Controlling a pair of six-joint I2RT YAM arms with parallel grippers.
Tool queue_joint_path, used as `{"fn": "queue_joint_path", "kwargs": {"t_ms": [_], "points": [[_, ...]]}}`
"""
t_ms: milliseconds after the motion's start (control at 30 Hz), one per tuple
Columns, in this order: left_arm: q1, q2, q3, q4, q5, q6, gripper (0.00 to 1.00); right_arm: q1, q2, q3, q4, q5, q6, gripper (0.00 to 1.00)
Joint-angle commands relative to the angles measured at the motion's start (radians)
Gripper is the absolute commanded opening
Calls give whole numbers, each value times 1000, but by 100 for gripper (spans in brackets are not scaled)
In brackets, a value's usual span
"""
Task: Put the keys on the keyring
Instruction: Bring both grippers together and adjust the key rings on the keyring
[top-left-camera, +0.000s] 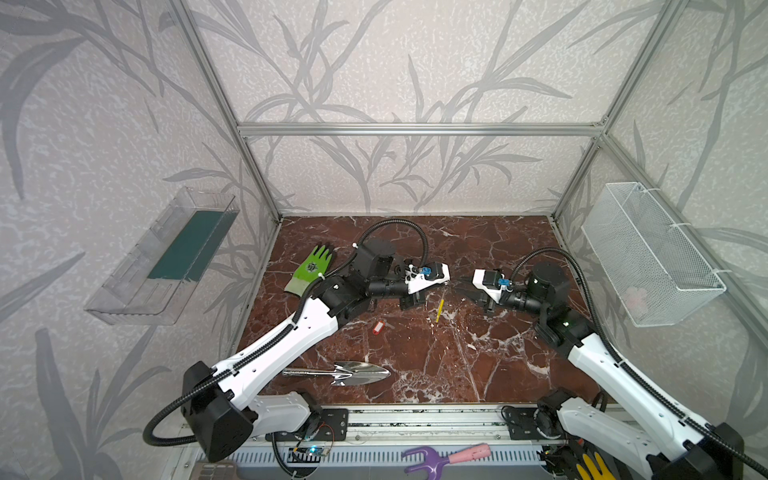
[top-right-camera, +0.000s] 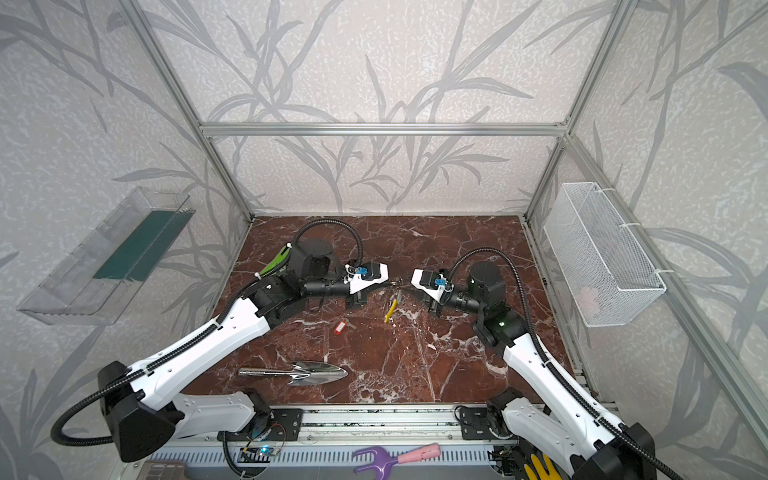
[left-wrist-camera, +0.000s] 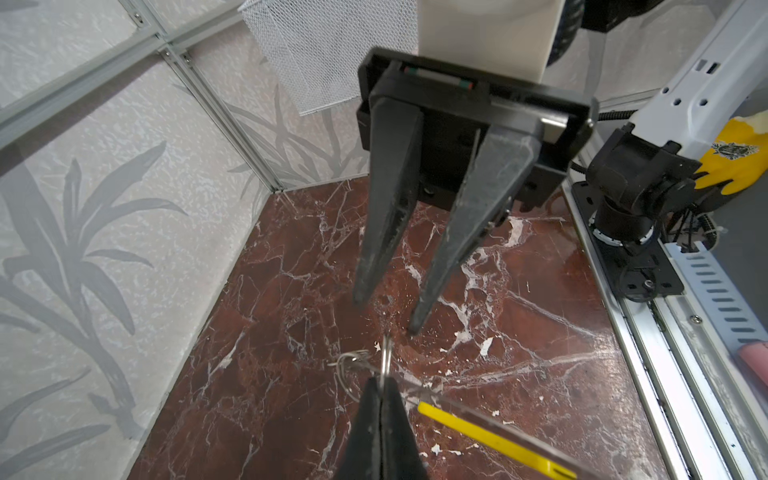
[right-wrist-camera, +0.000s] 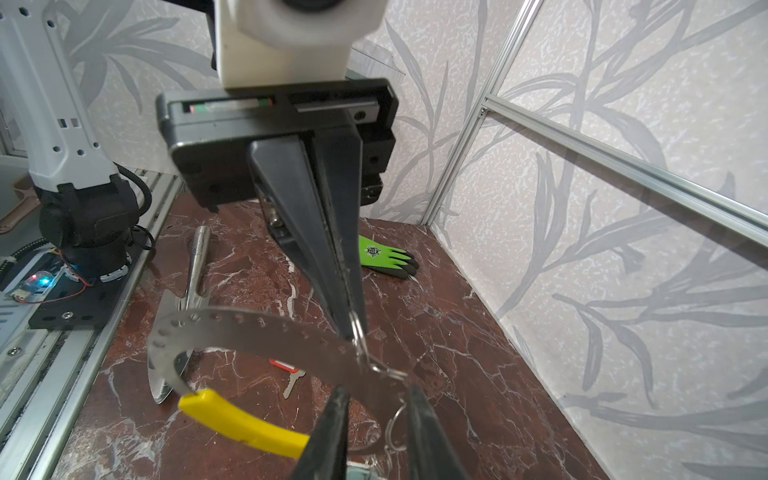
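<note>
The left gripper (left-wrist-camera: 381, 386) is closed on a small steel split ring (left-wrist-camera: 387, 357) linked to the large grey perforated metal keyring hoop (right-wrist-camera: 266, 328), held above the red marble tabletop (top-left-camera: 415, 357). The right gripper (right-wrist-camera: 379, 392) stands partly open, fingers either side of the hoop. The silver key with the red plastic tag (top-left-camera: 377, 327) lies on the tabletop.

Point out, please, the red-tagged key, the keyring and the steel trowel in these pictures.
Red-tagged key (top-left-camera: 377, 327): in a top view, on its red plastic tag.
Keyring (right-wrist-camera: 249, 328): in the right wrist view, on the grey holed band.
Trowel (top-left-camera: 361, 371): in a top view, on the shiny blade.
</note>
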Motion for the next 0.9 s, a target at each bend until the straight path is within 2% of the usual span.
{"fn": "queue_joint_path", "kwargs": {"t_ms": [0,367,567,800,867], "points": [[-9,2,51,-50,-1,55,0,7,15,40,-16,-32,-7,26],[-21,19,72,-62,-15,49,0,17,61,68,-52,-99,-11,23],[-28,29,86,-94,-24,71,0,18,60,73,-56,-96,-11,20],[-32,24,90,-95,-20,69,0,18,67,87,-119,-105,-42,0],[-32,16,78,-73,-25,57,0,17,64,82,-111,-100,-37,0]]}}
